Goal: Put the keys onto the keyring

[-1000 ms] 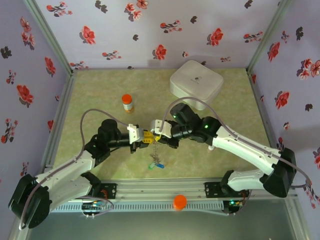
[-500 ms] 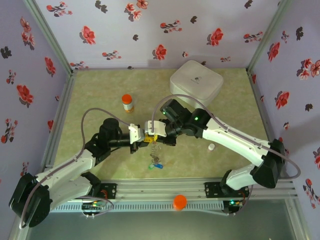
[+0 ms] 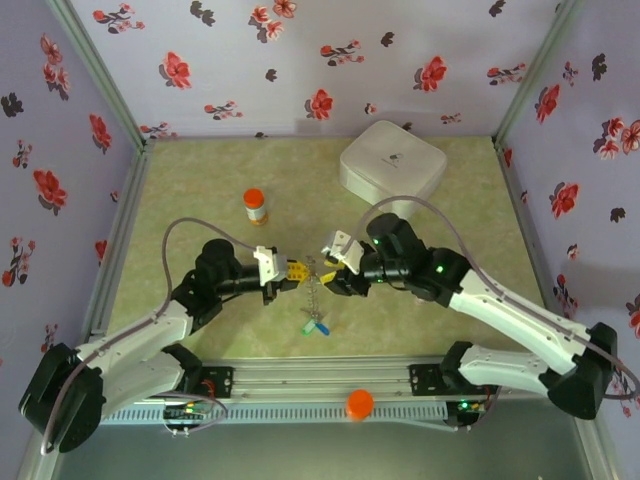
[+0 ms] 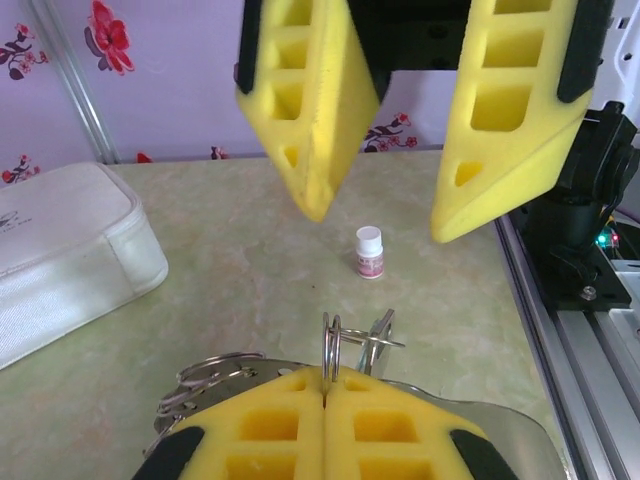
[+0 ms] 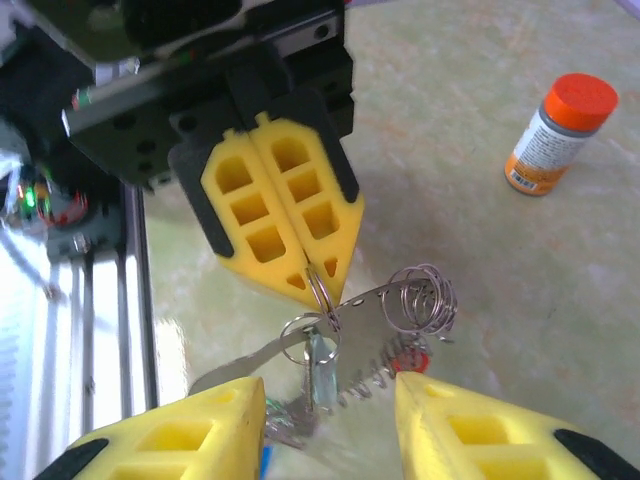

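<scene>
Pinching the keyring (image 5: 320, 292) between its closed yellow pads, the left gripper (image 5: 306, 270) holds the thin metal loop by its top edge above the table (image 3: 200, 180). The rest hangs free below the fingertips: a limp run of chain and wire coils with the keys (image 5: 318, 365) dangling from it. In the top view the lowest keys lie near the front rail. The right gripper (image 5: 328, 400) faces this bundle with its jaws parted to a middling gap, holding nothing, with the hanging metal just ahead of its pads.

The whole bundle looks light, thin and slick. The ring itself is probably stiff and springy, while the chain is floppy and likely to swing at a touch. A key is best taken by its flat head rather than its blade, close to the pinched ring, because soft foam pads may let such small smooth metal twist or slip.
</scene>
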Robot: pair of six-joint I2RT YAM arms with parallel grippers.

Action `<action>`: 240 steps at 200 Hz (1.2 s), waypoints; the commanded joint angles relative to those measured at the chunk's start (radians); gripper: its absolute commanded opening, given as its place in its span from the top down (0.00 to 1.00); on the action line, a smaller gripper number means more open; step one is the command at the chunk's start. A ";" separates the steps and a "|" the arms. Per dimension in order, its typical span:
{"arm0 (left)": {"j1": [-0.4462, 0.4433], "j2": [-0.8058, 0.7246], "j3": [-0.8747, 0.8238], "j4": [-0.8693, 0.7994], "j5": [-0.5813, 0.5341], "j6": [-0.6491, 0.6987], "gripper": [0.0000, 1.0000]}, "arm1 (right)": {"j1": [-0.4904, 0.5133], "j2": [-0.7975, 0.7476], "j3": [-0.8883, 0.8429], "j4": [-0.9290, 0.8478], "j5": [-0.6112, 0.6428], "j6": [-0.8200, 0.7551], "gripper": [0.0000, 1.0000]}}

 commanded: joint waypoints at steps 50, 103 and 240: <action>-0.005 0.029 -0.031 0.206 0.023 -0.062 1.00 | 0.030 -0.220 -0.243 0.229 0.132 0.225 0.60; -0.009 0.034 -0.036 0.214 0.031 -0.082 1.00 | 0.085 -0.131 -0.261 0.335 0.107 0.091 0.55; -0.009 0.043 -0.034 0.255 0.054 -0.105 1.00 | 0.088 -0.015 -0.222 0.323 0.145 0.001 1.00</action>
